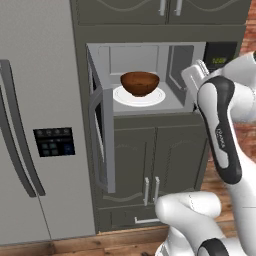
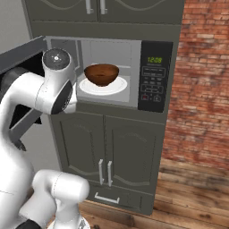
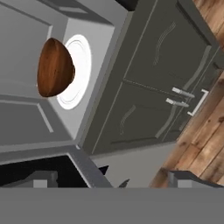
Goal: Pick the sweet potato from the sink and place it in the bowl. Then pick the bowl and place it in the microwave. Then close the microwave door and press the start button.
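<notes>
The reddish-brown bowl [image 1: 139, 83] [image 2: 101, 74] [image 3: 53, 68] stands on the white round plate [image 1: 150, 99] inside the open microwave [image 1: 145, 55] [image 2: 112, 49]. The sweet potato and the sink are out of view. The microwave door [image 1: 102, 135] [image 2: 22, 56] is swung wide open to the left, edge-on in the left base view. My gripper [image 3: 116, 181] is open and holds nothing. It hangs outside the oven, in front of its lower edge and well back from the bowl. The black keypad panel [image 2: 153, 80] [image 1: 220, 54] is to the right of the cavity.
A tall grey fridge [image 1: 35, 125] stands left of the microwave, close behind the open door. Dark cabinet doors [image 1: 150, 160] [image 2: 107, 147] sit below the oven. A brick wall [image 2: 201, 80] and wooden floor [image 2: 192, 197] lie to the right.
</notes>
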Tool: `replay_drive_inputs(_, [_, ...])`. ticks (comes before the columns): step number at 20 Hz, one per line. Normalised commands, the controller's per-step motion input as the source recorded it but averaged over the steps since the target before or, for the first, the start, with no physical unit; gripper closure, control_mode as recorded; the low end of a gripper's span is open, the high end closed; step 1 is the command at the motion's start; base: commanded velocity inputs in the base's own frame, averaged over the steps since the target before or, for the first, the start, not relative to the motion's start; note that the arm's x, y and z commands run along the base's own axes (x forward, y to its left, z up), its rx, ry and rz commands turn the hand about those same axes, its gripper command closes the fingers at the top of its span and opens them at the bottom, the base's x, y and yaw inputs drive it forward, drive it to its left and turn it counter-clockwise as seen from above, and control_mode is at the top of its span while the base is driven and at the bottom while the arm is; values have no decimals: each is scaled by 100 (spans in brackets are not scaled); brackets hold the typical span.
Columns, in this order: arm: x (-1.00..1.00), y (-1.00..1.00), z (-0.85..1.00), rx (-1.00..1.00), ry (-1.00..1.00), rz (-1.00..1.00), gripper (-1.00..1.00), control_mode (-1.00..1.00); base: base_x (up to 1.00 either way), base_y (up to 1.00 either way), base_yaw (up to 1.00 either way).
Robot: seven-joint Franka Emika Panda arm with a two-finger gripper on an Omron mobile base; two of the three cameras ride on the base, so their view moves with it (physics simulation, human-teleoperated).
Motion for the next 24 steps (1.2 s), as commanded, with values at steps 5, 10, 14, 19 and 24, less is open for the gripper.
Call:
replay_drive_inputs(5, [-100,0,30,0,-2,2,-100,-100,0,0,0])
replay_drive_inputs(10, [-85,1,18,1,-15,13,-100,-100,0,0,0])
replay_drive_inputs(14, [-70,9,2,0,-12,15,-100,-100,0,0,0])
replay_drive_inputs(19, [-67,5,14,0,-12,11,-100,-100,0,0,0])
replay_drive_inputs(24, [-71,24,38,0,-8,9,-100,-100,0,0,0])
